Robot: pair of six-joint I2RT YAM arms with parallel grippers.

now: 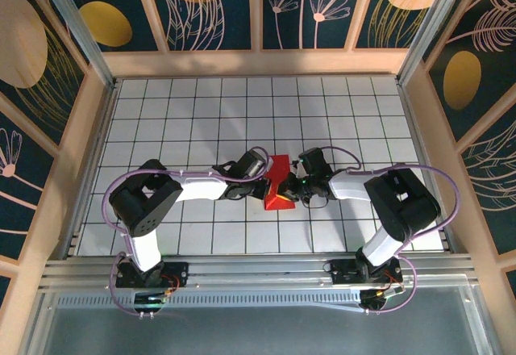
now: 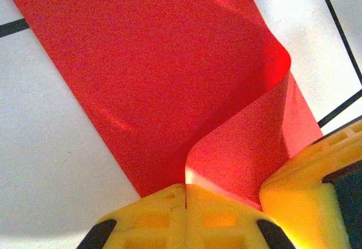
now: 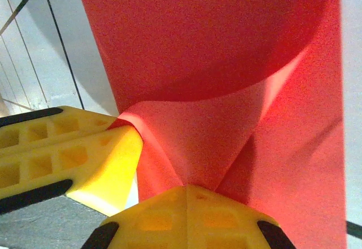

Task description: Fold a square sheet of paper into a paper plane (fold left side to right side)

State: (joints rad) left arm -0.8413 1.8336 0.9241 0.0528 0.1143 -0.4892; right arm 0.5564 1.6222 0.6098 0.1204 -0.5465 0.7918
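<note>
Status: left gripper [image 2: 185,195] and right gripper [image 3: 189,198] each clamp square sheet of paper [image 1: 279,187]; sheet curled over, crease not flattened; plane folds pending.

The square sheet of paper [image 1: 279,187] lies on the table [image 1: 201,113] near its middle, slightly toward the near edge; the left gripper [image 1: 264,181] meets its left side; the right gripper [image 1: 300,187] meets its right side.
</note>
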